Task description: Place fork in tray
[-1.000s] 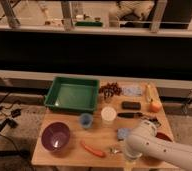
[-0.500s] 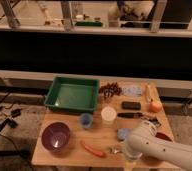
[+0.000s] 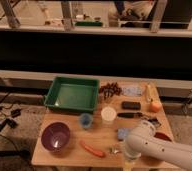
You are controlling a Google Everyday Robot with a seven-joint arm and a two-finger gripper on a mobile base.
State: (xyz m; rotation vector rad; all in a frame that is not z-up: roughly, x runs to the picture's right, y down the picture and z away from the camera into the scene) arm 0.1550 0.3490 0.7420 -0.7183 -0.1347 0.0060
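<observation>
The fork [image 3: 115, 149] is a small shiny piece lying on the wooden table near its front edge, between the orange carrot-shaped item [image 3: 91, 149] and my white arm [image 3: 154, 147]. The green tray [image 3: 71, 94] stands at the back left of the table, with nothing visible in it. My gripper [image 3: 129, 161] points down at the table's front edge, just right of the fork and apart from it. It is open and holds nothing.
A purple bowl [image 3: 55, 137] sits front left, with a blue cup [image 3: 86, 120] and a white cup [image 3: 108, 114] mid-table. A blue sponge [image 3: 123, 133], a dark-handled utensil [image 3: 129, 115], a dark block [image 3: 131, 105] and an orange fruit [image 3: 155, 106] lie to the right.
</observation>
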